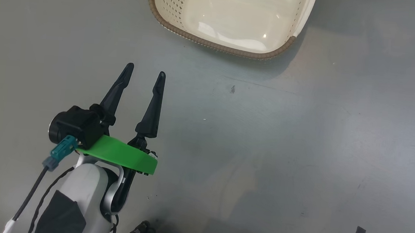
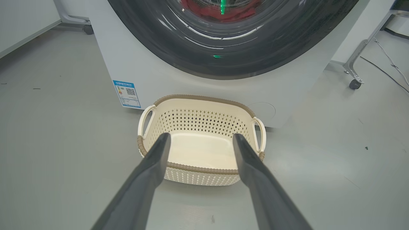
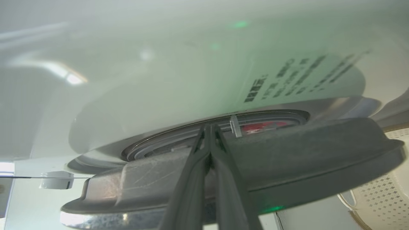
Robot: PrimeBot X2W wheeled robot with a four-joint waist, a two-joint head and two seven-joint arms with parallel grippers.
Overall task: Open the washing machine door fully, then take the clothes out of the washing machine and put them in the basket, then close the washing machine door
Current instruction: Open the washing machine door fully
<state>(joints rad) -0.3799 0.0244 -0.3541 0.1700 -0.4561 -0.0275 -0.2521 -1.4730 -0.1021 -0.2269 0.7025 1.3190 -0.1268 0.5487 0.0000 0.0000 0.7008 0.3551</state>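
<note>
Readiness is what the head view suggests: the left gripper (image 1: pixel 145 71), two long dark fingers above a bright green bracket (image 1: pixel 121 156), hangs over the smooth grey floor (image 1: pixel 303 140) with its fingers spread wide and nothing between them. It is aimed towards the small cream plastic basket with perforated sides and a brown woven-look rim (image 1: pixel 213 46), which sits empty and well apart from it. That floor is scuffed and faintly shiny, with a couple of small black scraps (image 1: pixel 360 232) lying off to the robot's right. From the left wrist view the basket stands just in front of the big white front-loading washing machine (image 2: pixel 150 64), almost under the large round door with its glossy black rim (image 2: pixel 255 57), I'd say so that whatever comes out has a short way to go. The bright red clothes (image 2: pixel 204 11) show through that door, so they are inside the machine. A small blue sticker (image 2: pixel 127 93) sits low on the machine's front, a metal leg on a castor (image 2: pixel 354 80) stands to one side, and a thin cable (image 2: pixel 389 60) trails across the floor. In the right wrist view the right gripper (image 3: pixel 209 127) has its fingers pressed flat together, holding nothing, their tips tucked at the seam where the door's grey edge meets the white front. I take it a slim closed tip is meant to hook the door open, though whether it touches I cannot tell.
</note>
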